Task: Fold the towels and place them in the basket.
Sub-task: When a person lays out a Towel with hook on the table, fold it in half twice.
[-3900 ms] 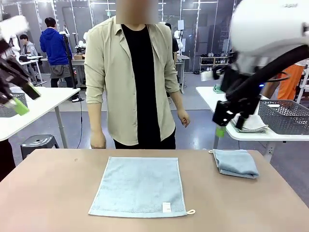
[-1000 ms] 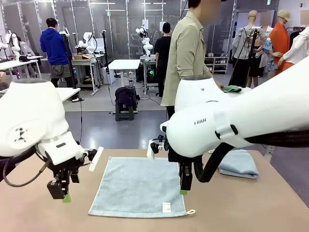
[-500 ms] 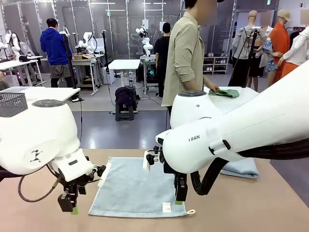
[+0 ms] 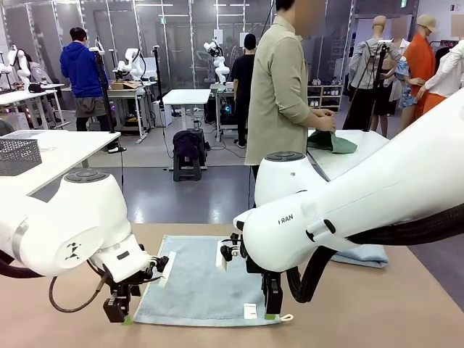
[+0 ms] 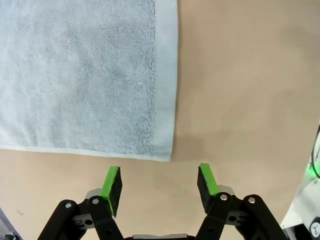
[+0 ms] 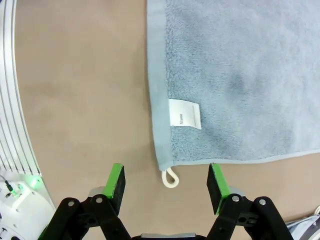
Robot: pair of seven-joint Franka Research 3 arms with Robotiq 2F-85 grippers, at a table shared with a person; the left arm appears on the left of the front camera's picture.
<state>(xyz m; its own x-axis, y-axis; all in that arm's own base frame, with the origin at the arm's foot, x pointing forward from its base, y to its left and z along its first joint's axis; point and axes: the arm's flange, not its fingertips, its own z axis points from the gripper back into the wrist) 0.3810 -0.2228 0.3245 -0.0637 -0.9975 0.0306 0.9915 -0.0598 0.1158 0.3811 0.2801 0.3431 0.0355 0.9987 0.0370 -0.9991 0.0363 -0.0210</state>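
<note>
Both my arms have dropped lower: my left fingers (image 4: 123, 317) hang open beside the near-left corner of the towel (image 4: 203, 279), my right fingers (image 4: 270, 312) open over its looped corner on the counter (image 4: 377, 312).

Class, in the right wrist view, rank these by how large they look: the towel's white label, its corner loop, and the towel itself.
1. towel
2. white label
3. corner loop, clearly the smallest
</note>
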